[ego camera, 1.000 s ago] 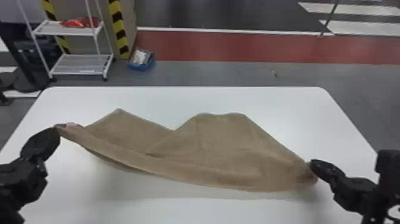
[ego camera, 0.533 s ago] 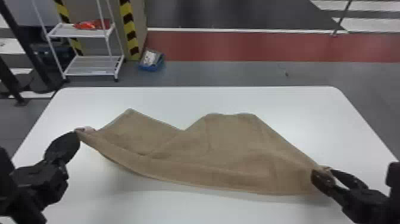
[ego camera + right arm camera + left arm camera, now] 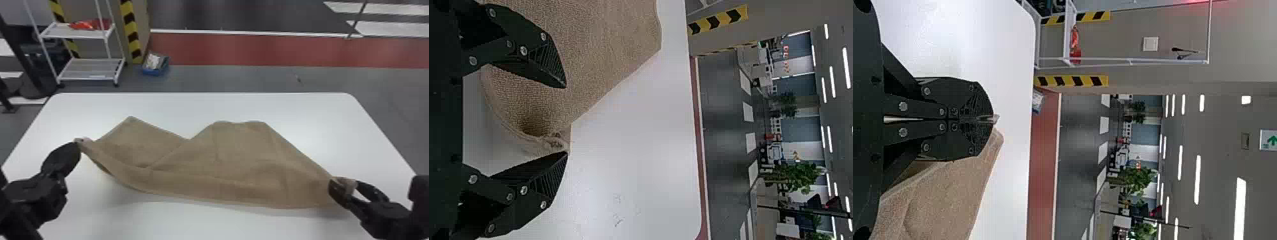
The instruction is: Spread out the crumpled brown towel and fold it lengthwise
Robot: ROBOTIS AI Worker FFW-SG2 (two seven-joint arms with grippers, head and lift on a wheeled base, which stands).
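The brown towel lies partly spread across the white table, its near edge lifted and its far edge peaked in two places. In the head view my left gripper is at the towel's left corner; in the left wrist view the left gripper is shut, pinching that corner between its tips. At the towel's right end, my right gripper stands open around the corner. In the right wrist view the right gripper has its fingers wide apart, with the bunched corner of the towel between them, close to one fingertip.
The white table extends beyond the towel on all sides. On the floor behind it stand a white wire shelf and a blue box, next to a post with yellow-black stripes.
The right gripper has opened at the towel's right corner. The head view has barely moved, so table and towel appear in nearly the same place. The left gripper keeps its hold.
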